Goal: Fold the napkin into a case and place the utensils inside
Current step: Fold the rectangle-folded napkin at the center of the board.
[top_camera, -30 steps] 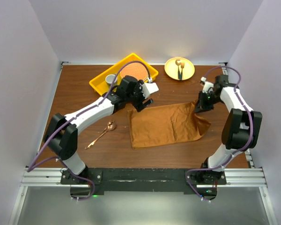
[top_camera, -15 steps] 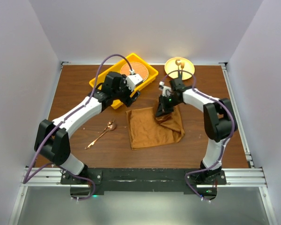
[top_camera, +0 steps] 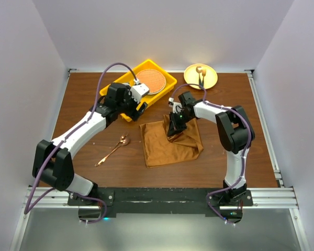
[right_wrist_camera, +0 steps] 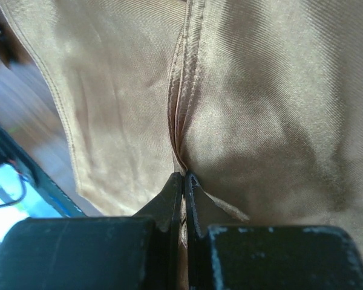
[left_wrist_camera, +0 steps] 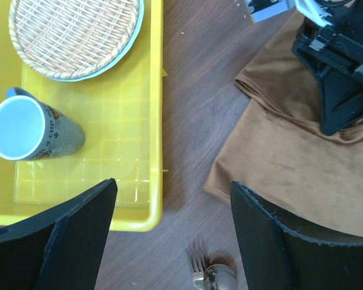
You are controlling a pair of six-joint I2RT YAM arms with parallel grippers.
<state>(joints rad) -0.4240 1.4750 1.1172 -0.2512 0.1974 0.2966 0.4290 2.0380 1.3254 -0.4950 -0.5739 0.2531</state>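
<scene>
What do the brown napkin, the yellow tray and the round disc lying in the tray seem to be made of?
The napkin: woven cloth with a soft sheen; a stitched hem and limp folds show.
The tray: probably glossy moulded plastic, judging by its gridded floor and reflections.
The disc: matte woven wicker or straw, as its basket weave shows.

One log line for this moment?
phase: napkin fold | right gripper: shut on napkin edge | left gripper: open, empty, near tray | spoon: on table, left of napkin
</scene>
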